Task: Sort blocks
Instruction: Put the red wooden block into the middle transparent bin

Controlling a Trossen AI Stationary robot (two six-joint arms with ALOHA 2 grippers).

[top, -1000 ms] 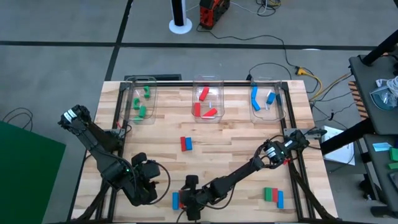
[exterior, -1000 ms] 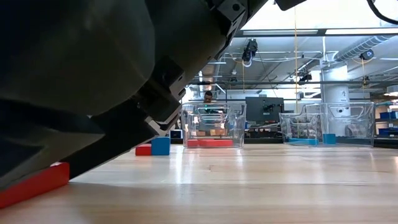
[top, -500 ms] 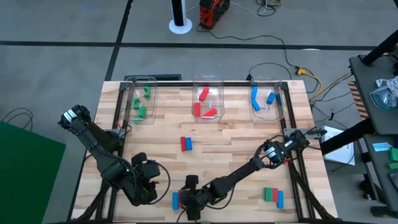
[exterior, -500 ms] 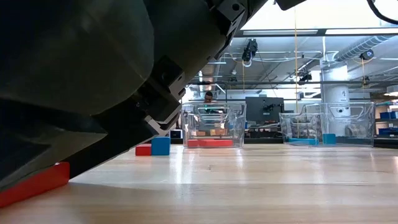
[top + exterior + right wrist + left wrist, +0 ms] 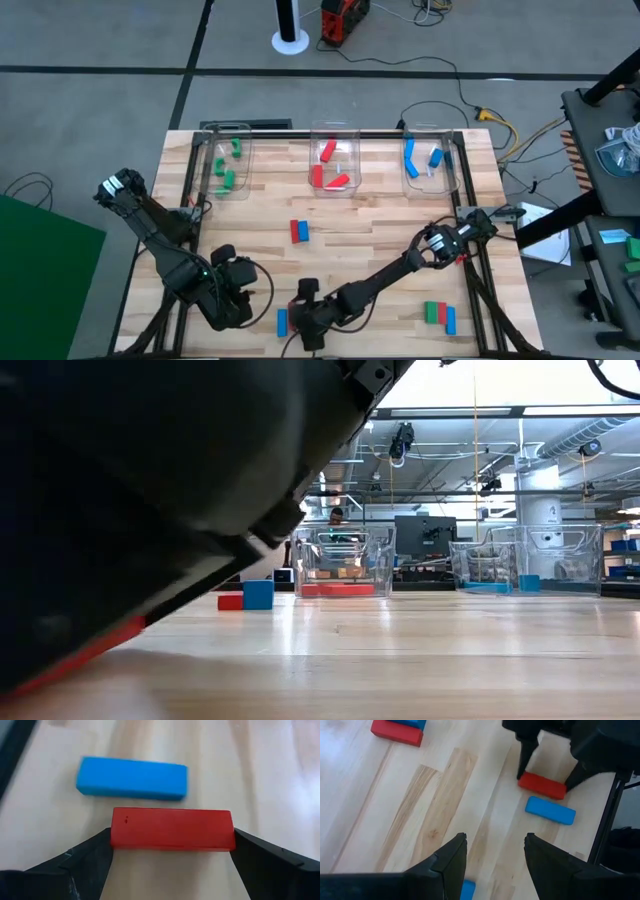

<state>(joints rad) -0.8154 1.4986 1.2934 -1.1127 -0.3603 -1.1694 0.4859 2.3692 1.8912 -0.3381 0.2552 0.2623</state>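
Note:
A red block (image 5: 172,828) is held just above the table by its near edge, with a blue block (image 5: 132,778) next to it. My right gripper (image 5: 310,322) reaches down over the red block and is shut on it; the left wrist view shows it too (image 5: 545,775). My left gripper (image 5: 495,865) hovers open and holds nothing, to the left of them (image 5: 235,290). More blocks lie loose: a red and blue pair (image 5: 298,231) at mid-table and a small group (image 5: 438,314) at the front right. My right gripper pinches the red block by its two short ends (image 5: 120,830), one finger (image 5: 87,857) at each end. The fingers come slanting down from above (image 5: 524,757). The block is slightly off the table.
Three clear bins stand along the far edge: one with green blocks (image 5: 228,160), one with red (image 5: 333,160), one with blue (image 5: 430,160). The corner of another blue block (image 5: 467,890) shows under my left gripper. Bare wood lies between the bins and the grippers.
My right arm has begun to rise with the red block at the near edge and now covers more of it in the low view. The block has come up off the table.

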